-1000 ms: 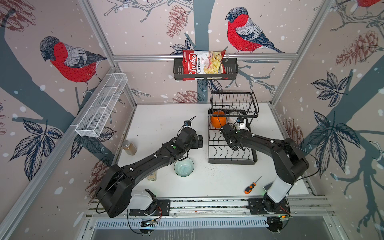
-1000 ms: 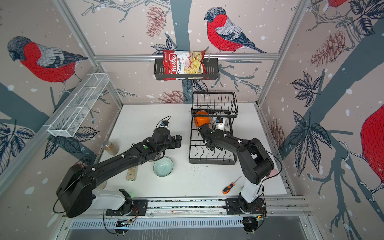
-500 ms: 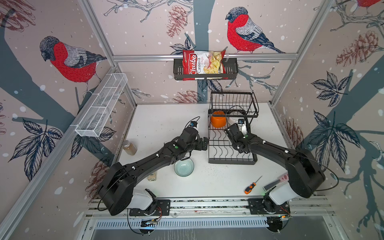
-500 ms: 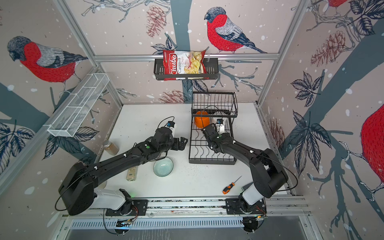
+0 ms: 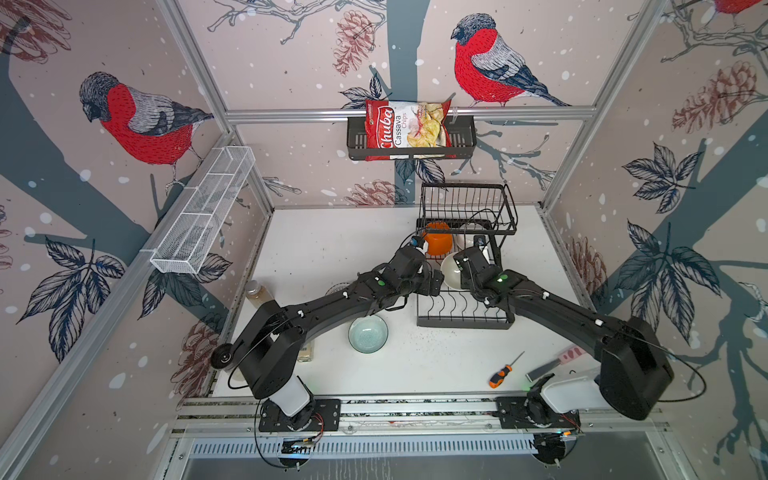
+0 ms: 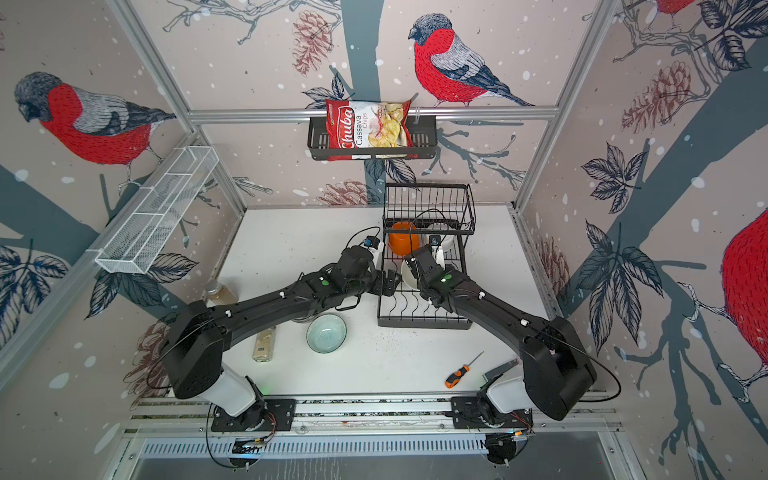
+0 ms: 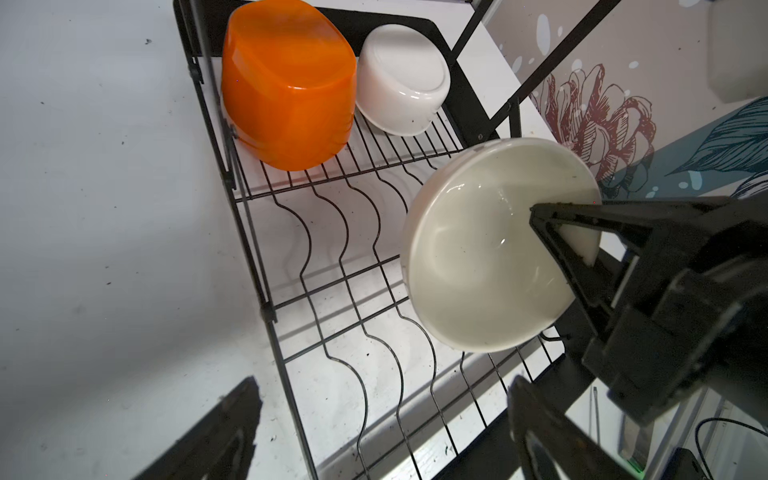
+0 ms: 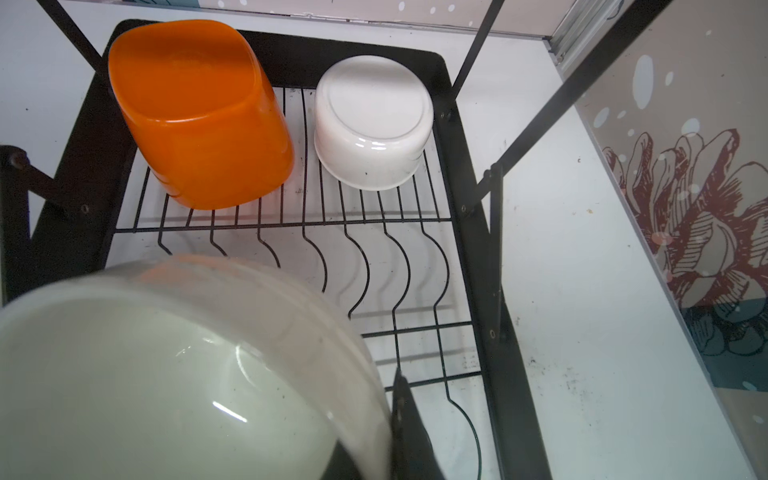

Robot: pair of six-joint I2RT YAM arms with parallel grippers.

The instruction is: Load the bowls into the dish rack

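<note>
The black dish rack [image 5: 463, 320] stands right of centre in both top views. An orange bowl [image 7: 289, 87] and a white bowl [image 7: 403, 79] lie upside down at the back of its lower tier. My right gripper [image 5: 461, 266] is shut on the rim of a cream bowl [image 7: 478, 249], held tilted on edge above the wavy dividers. One finger [image 8: 405, 415] presses the outside of its wall. My left gripper [image 7: 382, 386] hovers open and empty at the rack's left edge [image 7: 266, 307]. A pale green bowl [image 5: 368, 333] sits upright on the table beside the left arm.
A patterned round rim [image 5: 338, 289] peeks from under the left arm. A jar [image 5: 257, 293] and a small pack [image 6: 264, 344] lie at the left. An orange-handled screwdriver [image 5: 500, 374] and a flat tool [image 5: 548, 365] lie front right. The chips basket [image 5: 407, 124] and white mesh tray [image 5: 203, 216] hang on the walls.
My left gripper has moved right, up to the rack's left edge. The right arm's elbow has swung outward to the right while its gripper stayed over the rack.
</note>
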